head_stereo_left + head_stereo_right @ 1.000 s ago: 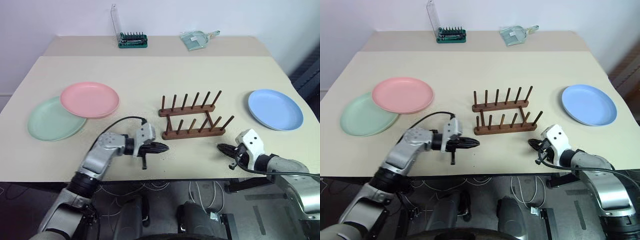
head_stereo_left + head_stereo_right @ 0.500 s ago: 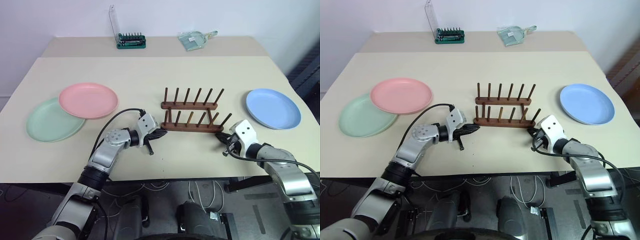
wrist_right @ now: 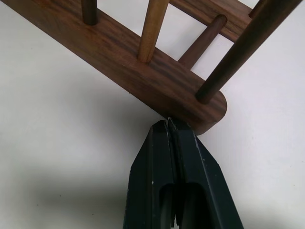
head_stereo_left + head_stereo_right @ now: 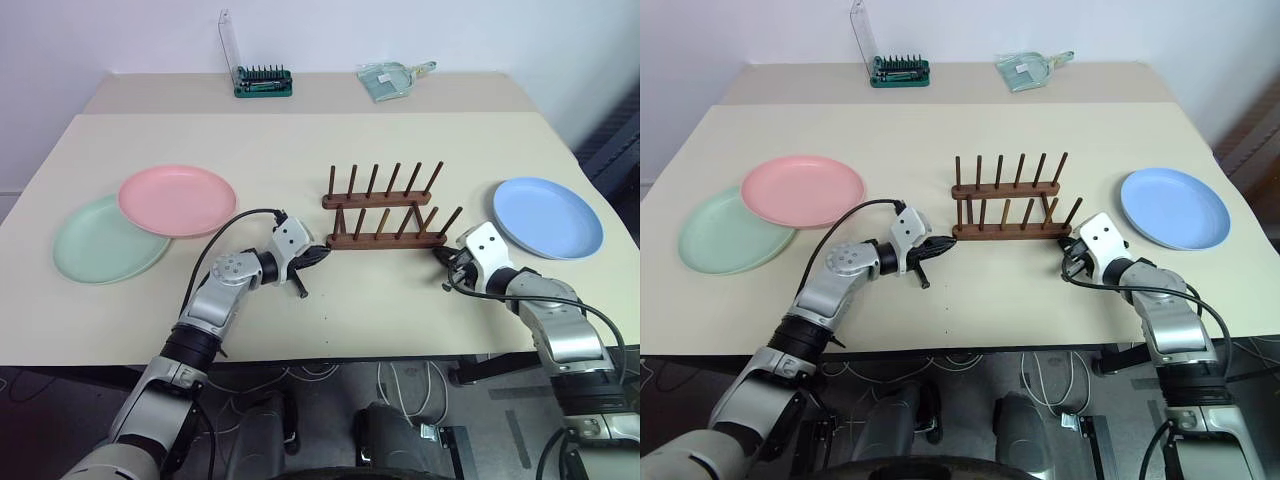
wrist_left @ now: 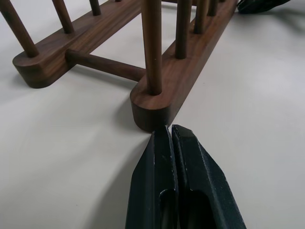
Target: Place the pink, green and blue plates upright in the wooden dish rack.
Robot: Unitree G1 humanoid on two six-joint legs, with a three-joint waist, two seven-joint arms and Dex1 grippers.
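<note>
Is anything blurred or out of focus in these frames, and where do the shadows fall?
Left wrist view: the rack end is sharp, its far pegs soften, and the shut left gripper casts a soft shadow on the table. Right wrist view: rack grain is crisp, with a broad shadow beside the shut right gripper. Head views: even light, no glare, faint shadows under the plates.

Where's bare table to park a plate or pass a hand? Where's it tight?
Free: the wide strip between the wooden dish rack and the bit case at the back; also the gap between the pink plate and the rack. Tight: both ends of the rack's near bar, where the shut left gripper and right gripper meet it; blue plate sits just beyond.
</note>
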